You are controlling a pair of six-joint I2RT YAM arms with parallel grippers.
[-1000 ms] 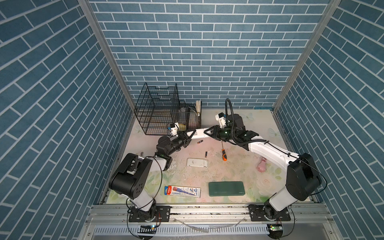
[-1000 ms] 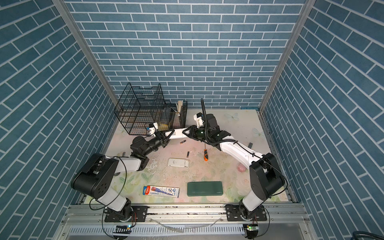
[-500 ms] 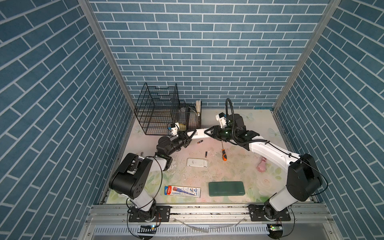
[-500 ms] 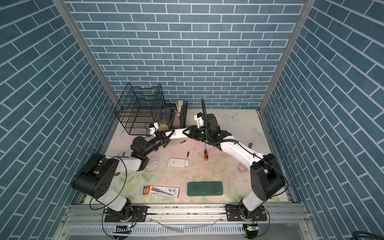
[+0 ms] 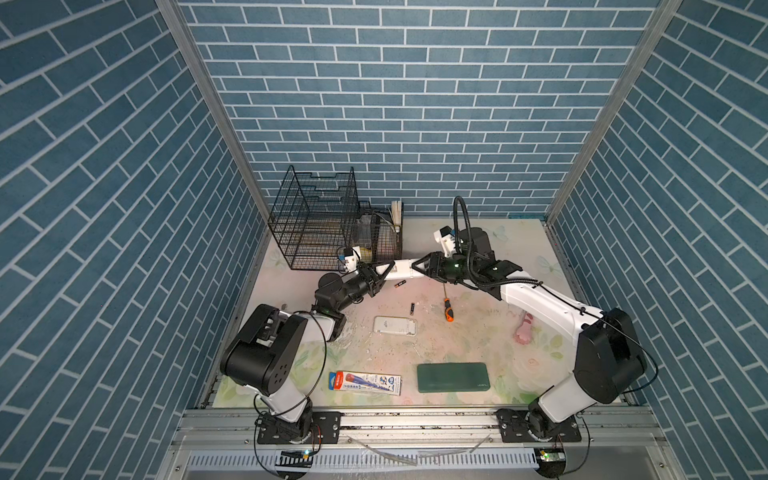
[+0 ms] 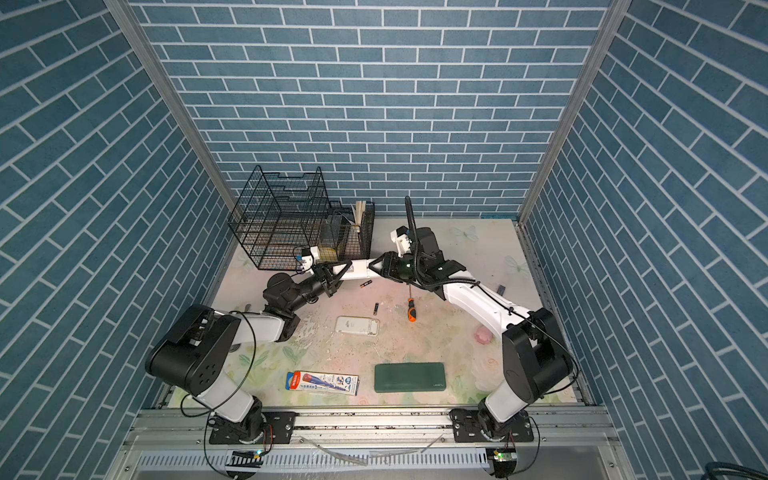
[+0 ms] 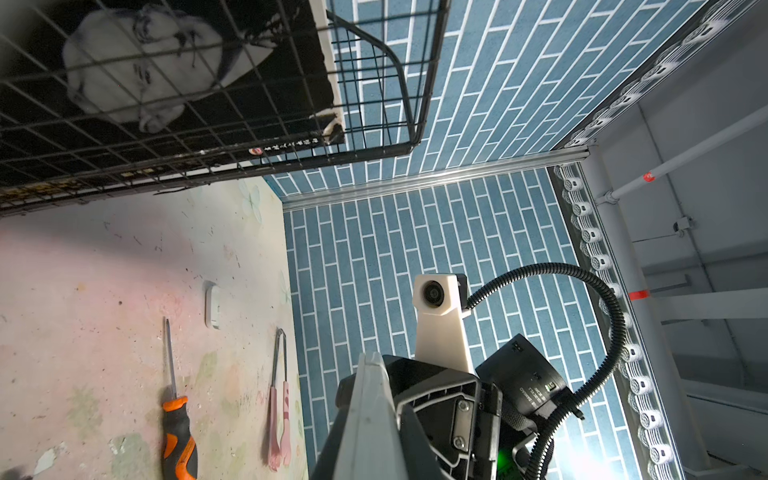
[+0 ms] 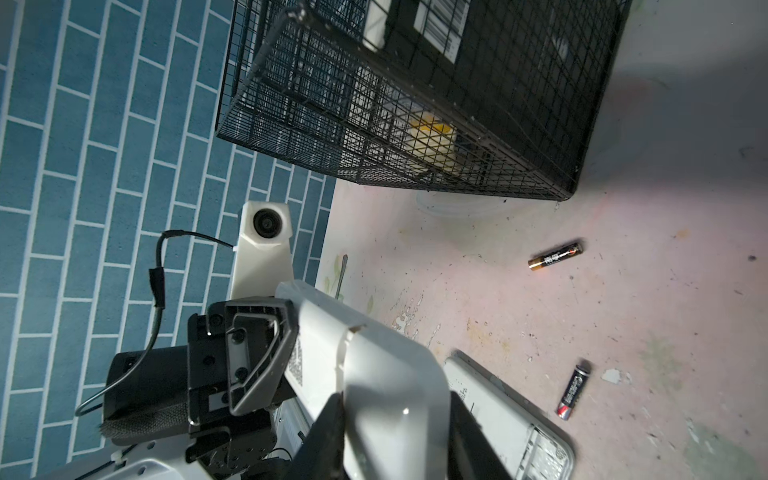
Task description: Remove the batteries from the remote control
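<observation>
Batteries (image 5: 399, 284) (image 5: 412, 308) lie loose on the desk (image 5: 469, 345); the remote (image 5: 402, 269) hangs between both pincers, left (image 5: 379, 275) clamping one end, right (image 5: 420, 268) around the other, grip unclear. Unloading looks done; next, set the remote down.

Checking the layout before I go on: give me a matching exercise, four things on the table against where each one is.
Things:
1. remote control
2. orange-handled screwdriver
3. green case
4. white phone-sized object

Places:
A. near front edge, beside the pen box
B. held off the table between both grippers
C. flat, middle of table
D. below the right gripper

Pairs: 1-B, 2-D, 3-A, 4-C
</observation>
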